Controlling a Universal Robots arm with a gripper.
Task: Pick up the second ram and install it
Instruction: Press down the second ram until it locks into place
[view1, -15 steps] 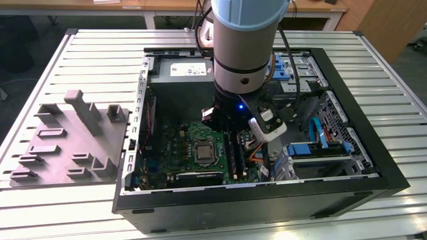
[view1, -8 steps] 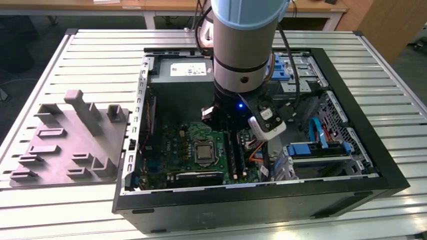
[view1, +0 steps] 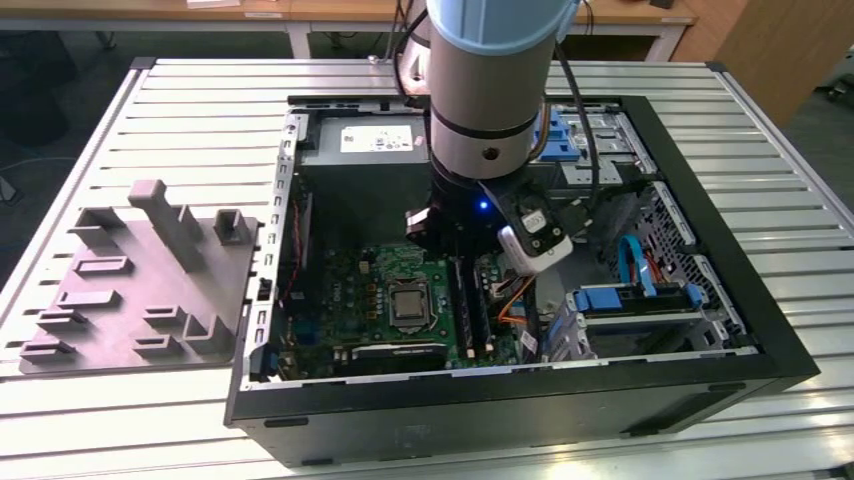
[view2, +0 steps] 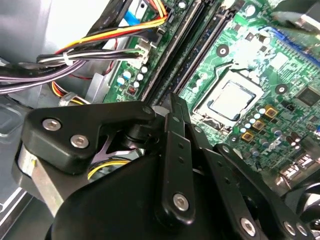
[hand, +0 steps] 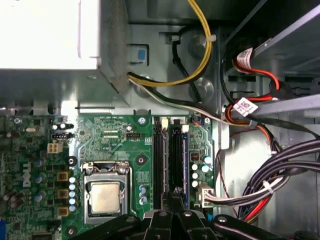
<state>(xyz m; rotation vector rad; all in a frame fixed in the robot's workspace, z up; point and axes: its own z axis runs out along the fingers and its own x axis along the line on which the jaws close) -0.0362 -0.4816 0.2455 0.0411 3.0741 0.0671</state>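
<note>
My gripper (hand: 175, 192) hangs inside the open computer case (view1: 721, 300), low over the motherboard (hand: 110, 135). Its two black fingers are pressed together, shut, and in the second wrist view the gripper (view2: 173, 104) tapers to one narrow tip. That tip is right above one end of the long black memory slots (hand: 168, 160), beside the processor socket (hand: 106, 196). A thin blue-green edge (hand: 184, 165) runs along the slot nearest the cables; it looks like the second ram seated edge-on, but I cannot tell for sure. Nothing shows between the fingertips.
A grey tray (view1: 140, 290) with upright blocks lies on the slatted table at the exterior view's left. Bundled cables (hand: 270, 185) crowd the side of the slots. The power supply (hand: 50, 35) and blue drive brackets (view1: 627, 298) fill other parts of the case.
</note>
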